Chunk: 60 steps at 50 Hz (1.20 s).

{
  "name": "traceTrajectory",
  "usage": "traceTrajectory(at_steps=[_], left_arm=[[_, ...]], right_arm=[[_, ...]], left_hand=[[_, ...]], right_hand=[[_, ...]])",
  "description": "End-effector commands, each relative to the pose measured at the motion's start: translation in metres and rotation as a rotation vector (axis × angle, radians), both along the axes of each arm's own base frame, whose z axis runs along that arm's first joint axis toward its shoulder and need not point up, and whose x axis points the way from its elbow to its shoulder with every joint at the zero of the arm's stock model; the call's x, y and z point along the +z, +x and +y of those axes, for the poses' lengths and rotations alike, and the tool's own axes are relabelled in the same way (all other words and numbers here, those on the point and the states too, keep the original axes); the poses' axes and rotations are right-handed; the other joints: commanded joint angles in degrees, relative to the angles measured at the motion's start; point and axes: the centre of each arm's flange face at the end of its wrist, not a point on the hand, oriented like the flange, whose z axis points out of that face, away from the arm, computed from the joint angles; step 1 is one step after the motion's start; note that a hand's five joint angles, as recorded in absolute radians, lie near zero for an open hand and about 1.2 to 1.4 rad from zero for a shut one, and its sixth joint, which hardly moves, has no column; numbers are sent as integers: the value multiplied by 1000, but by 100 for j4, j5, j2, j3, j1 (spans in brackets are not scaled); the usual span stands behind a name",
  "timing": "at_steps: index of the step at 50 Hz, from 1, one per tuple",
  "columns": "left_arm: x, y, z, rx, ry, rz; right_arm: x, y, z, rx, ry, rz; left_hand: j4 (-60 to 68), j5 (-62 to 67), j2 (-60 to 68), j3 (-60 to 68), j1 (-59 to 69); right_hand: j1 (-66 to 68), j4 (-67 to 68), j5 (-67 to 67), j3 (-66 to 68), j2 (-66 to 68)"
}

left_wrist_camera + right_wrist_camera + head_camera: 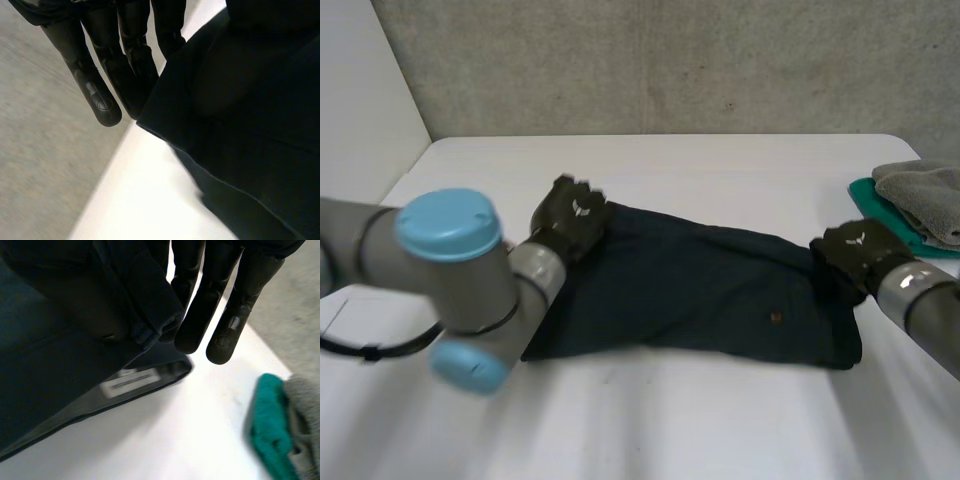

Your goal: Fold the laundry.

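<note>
Nearest, spread flat across the white table (pixel 670 420): dark navy cloth garment (pixel 700 290), small white label (pixel 131 381) showing inside its right end. At that right end, right hand (pixel 855 255), fingers pinching the lifted upper layer by its hem. At the far left corner, left hand (pixel 570 215), likewise pinching the cloth edge. Farthest right, apart from the garment: folded grey towel (pixel 925 200) atop flat teal cloth (pixel 865 195)
</note>
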Motion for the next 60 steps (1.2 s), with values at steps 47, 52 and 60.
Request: traceTrajectory(at_steps=[47,52,60], left_arm=[[2,0,-12,-29,80,339],[-6,8,-12,-8,106,325],[-10,12,-9,1,120,315]], right_arm=[[-29,-3,14,-118,92,-144],[-44,0,6,-116,82,-147],[-50,-6,-6,-135,52,-140]], left_hand=[[-5890,-5634,-5877,-5833,-5598],[-5890,-5634,-5877,-5833,-5598],[-5890,-5634,-5877,-5833,-5598]], right_hand=[[-4599,-5826,-5661,-5780,-5764],[-3753,-4980,-4814,-4934,-4918],[2401,1174,1339,1220,1236]])
